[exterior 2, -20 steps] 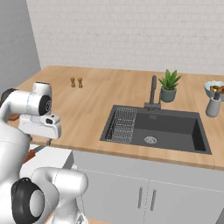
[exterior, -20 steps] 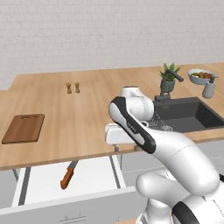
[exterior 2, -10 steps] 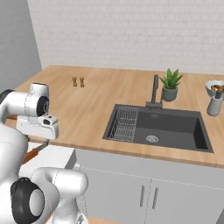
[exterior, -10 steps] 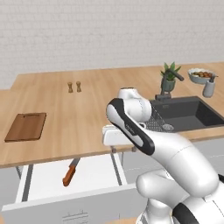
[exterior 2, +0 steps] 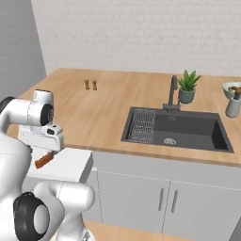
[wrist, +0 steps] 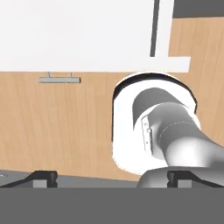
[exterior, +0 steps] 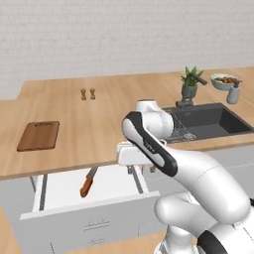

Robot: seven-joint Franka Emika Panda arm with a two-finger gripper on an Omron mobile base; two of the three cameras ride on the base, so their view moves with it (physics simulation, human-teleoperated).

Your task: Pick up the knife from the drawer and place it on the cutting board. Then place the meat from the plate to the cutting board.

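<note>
We see a counter (exterior: 109, 124) of light, matt wood with a fine grain, and the cutting board (exterior: 38, 135) on it is darker brown wood. The drawer (exterior: 64, 188) has a smooth, plain white inside. The knife (exterior: 88, 181) shows a warm orange-brown handle and a dull grey steel blade. The sink (exterior 2: 188, 129) looks dark, matt and stone-like; the rack (exterior 2: 142, 125) inside it is thin wire. The wall (exterior: 124, 34) is pale, faintly textured tile.

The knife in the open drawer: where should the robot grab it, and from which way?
Probably by the orange-brown handle, coming straight down from above. The knife lies flat on the white floor of the drawer, handle toward the drawer front and blade pointing back toward the counter, with bare floor on both sides for the open gripper to straddle it. The handle looks thicker than the blade.
</note>
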